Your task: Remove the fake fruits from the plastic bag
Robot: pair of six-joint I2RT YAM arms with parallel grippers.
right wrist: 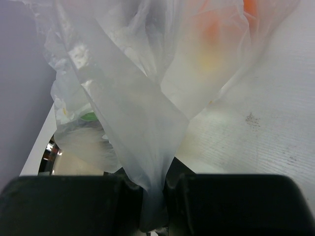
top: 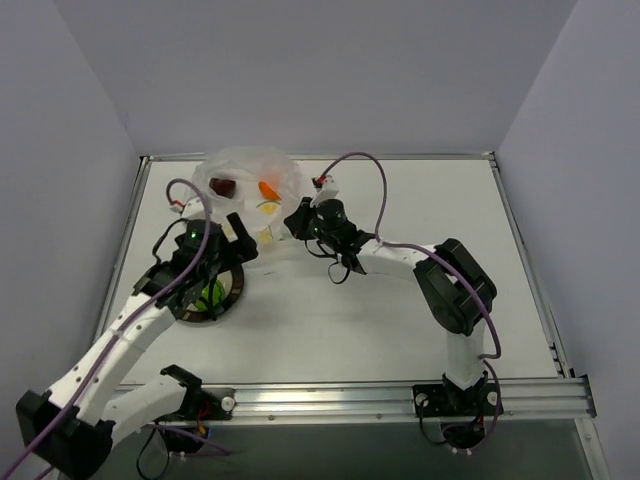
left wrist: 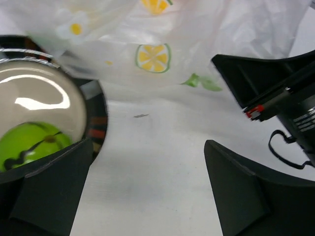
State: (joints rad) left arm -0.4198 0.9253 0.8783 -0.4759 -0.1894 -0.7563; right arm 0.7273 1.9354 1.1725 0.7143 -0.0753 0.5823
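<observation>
From the top camera I saw the plastic bag (top: 250, 175) bunched near the far edge of the tabletop (top: 430, 200), left of centre. The dark brown fruit (top: 222, 186) and the orange fruit (top: 268, 188) showed through it. The bright green fruit (top: 212, 293) lay on the plate (top: 237, 283), out of the bag, nearer the left edge.

On the left wrist camera, the left gripper (left wrist: 147, 167) was spread wide with nothing between its fingers. The green fruit (left wrist: 29, 142) sat on the plate (left wrist: 96, 115) to one side, and the lemon-printed bag (left wrist: 162, 54) was just ahead.

On the right wrist camera, the right gripper (right wrist: 155, 196) was pinched tight on a gathered fold of the bag (right wrist: 138, 123). An orange blur showed through the film.
</observation>
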